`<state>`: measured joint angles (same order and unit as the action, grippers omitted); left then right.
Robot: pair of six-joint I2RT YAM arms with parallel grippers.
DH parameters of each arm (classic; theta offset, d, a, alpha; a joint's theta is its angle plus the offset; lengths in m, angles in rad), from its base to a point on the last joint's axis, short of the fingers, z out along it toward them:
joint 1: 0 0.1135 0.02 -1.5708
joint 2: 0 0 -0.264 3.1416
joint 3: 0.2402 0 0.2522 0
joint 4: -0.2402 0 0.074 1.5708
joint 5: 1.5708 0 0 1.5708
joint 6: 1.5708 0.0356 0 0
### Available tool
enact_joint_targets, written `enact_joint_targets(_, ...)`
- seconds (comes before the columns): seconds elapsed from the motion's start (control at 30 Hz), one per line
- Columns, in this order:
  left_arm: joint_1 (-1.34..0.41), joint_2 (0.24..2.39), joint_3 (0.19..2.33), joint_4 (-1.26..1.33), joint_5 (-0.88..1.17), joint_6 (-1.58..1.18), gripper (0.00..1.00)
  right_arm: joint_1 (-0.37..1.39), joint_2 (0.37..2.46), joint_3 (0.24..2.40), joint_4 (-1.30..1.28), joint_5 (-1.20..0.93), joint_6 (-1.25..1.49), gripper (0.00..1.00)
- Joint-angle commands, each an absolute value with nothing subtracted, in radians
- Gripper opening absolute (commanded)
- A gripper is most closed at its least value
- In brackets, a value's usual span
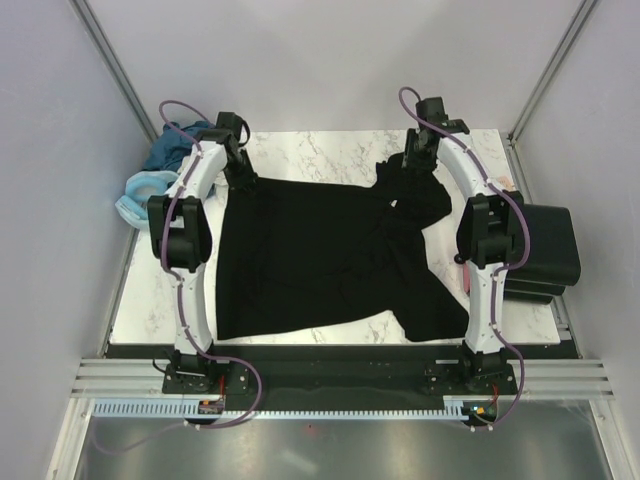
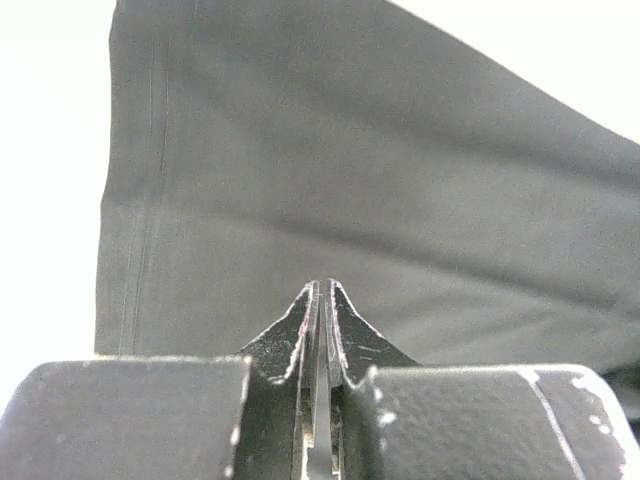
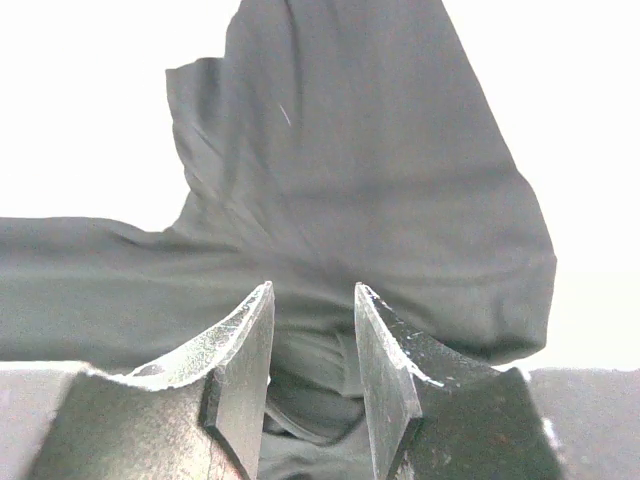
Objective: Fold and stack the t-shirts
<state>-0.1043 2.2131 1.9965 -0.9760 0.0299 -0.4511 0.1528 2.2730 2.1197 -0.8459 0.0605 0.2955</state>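
– Now, what state are the two grippers in?

– Left gripper [image 2: 320, 287]: fingers pressed together with only a hairline gap. Cloth begins right at the tips, but whether an edge is nipped cannot be told. Right gripper [image 3: 310, 295]: fingers spread, with a rumpled fold lying loose in the gap, not squeezed.

– Where is the work piece?

– The black t-shirt [image 1: 310, 260] is spread on the table [image 1: 330, 150] and covers most of it. Both grippers sit toward the table's far edge, the left at the cloth's far left corner, the right at its bunched far right part. From each gripper the cloth runs toward the table's near edge. Its far border lies left to right across the table, joining the two. Judgement: neither arm is nearer, so a fold toward the near edge needs both, and the right gripper must close first.

– What does one view add?

– Only the overhead view shows the right half creased and doubled over and the left half flat. It also shows a teal shirt [image 1: 172, 148] and a light blue shirt [image 1: 135, 200] bunched at the table's far left corner. Only the wrist views show the finger gaps.
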Motion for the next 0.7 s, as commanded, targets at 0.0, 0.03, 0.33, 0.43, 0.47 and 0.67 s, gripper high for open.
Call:
enact_joint_targets(0.0, -0.077, 2.348, 2.138, -0.985, 0.038, -0.413, 0.11, 0.153, 2.335, 2.226, -0.815, 0.072, 0.290, 0.45)
enact_joint_targets(0.03, -0.072, 2.374, 2.195, -1.005, 0.040, -0.419, 0.10, 0.152, 2.364, 2.241, -0.818, 0.075, 0.287, 0.44)
enact_joint_targets(0.33, -0.058, 2.448, 2.258, -1.028, 0.055, -0.430, 0.02, 0.155, 2.421, 2.188, -0.778, 0.066, 0.270, 0.16)
enact_joint_targets(0.43, -0.058, 2.451, 2.232, -1.031, 0.043, -0.425, 0.02, 0.156, 2.433, 2.189, -0.781, 0.055, 0.270, 0.09)
enact_joint_targets(0.47, -0.058, 2.456, 2.229, -1.032, 0.040, -0.425, 0.02, 0.156, 2.437, 2.191, -0.781, 0.049, 0.270, 0.07)
enact_joint_targets(0.67, -0.058, 2.512, 2.293, -1.077, 0.041, -0.419, 0.02, 0.156, 2.505, 2.259, -0.831, 0.008, 0.265, 0.05)
